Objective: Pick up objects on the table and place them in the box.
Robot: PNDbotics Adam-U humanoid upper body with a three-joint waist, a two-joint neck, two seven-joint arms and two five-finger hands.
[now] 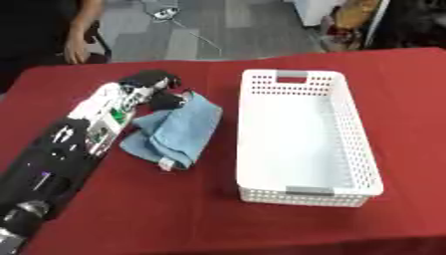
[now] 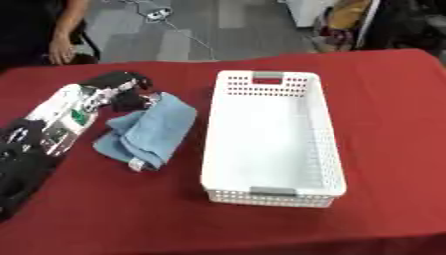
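Leftmost, the robot's left arm (image 1: 61, 149) runs in from the lower left corner, black at the near end with a white and silver forearm, slanting up and to the right over the red counter (image 1: 131, 209). At its far end the left hand (image 1: 157, 87) is black, with its fingers at the upper left edge of the blue cloth (image 1: 178, 132). Whether the fingers touch the cloth there or actually pinch the fabric cannot be told from either view.

Next to the right, the blue cloth lies rumpled and folded on the counter, stretched from under the hand at its far end down toward a near corner where a small white tag (image 1: 166, 163) shows. A dark shadow sits under that near corner. The cloth is just beside the box and outside it, with a narrow strip of red cover between them.

Further right stands the white box (image 2: 275, 191), a long plastic basket with perforated walls and grey handles (image 1: 292, 76) at its far and near ends. Its long side runs away from the robot. Nothing shows inside it. The robot's right hand appears in neither view.
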